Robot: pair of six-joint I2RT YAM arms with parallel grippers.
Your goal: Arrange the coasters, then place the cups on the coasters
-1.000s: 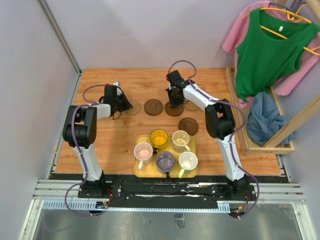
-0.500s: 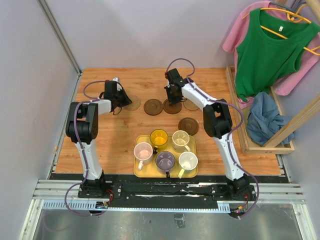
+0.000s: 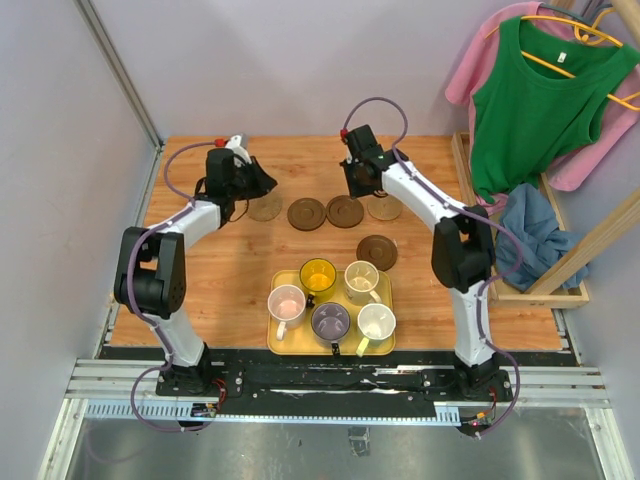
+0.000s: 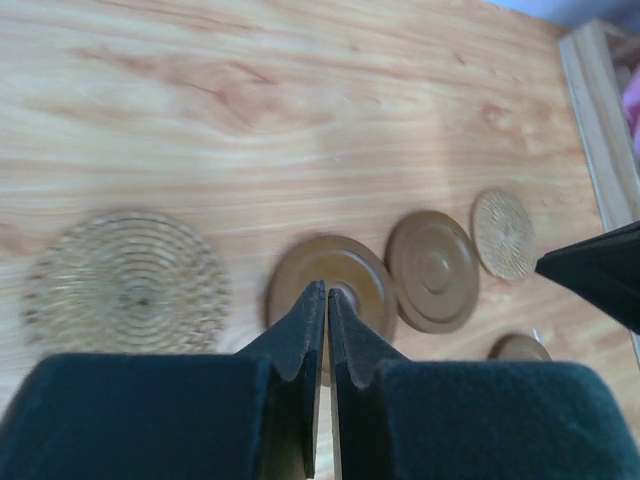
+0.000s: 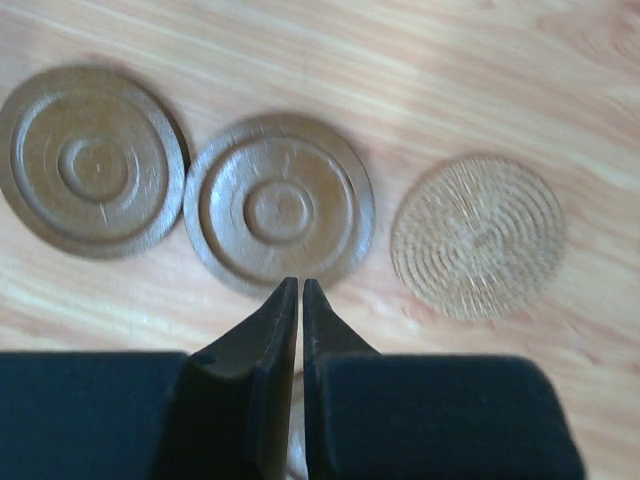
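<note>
Four coasters lie in a row at the back: tan [image 3: 265, 207], dark brown [image 3: 307, 213], dark brown [image 3: 345, 211], tan [image 3: 384, 208]. Another dark brown coaster [image 3: 377, 252] lies apart, nearer the tray. Five cups stand on the yellow tray [image 3: 271, 340]: yellow [image 3: 318, 275], cream [image 3: 361, 281], pink [image 3: 287, 304], grey-purple [image 3: 330, 322], pale green-white [image 3: 376, 323]. My left gripper [image 4: 327, 290] hangs shut and empty above the row's left end [image 3: 267, 185]. My right gripper [image 5: 300, 284] is shut and empty, raised over the second dark brown coaster [image 5: 278, 210].
A wooden rack [image 3: 480, 250] with a blue cloth [image 3: 528, 235] borders the table on the right. Green and pink garments [image 3: 540, 95] hang above it. A grey wall runs along the left edge [image 3: 130, 200].
Both grippers have lifted off the coasters and drawn back towards the far side. The second dark brown coaster now sits a little farther back, in line with the row.
</note>
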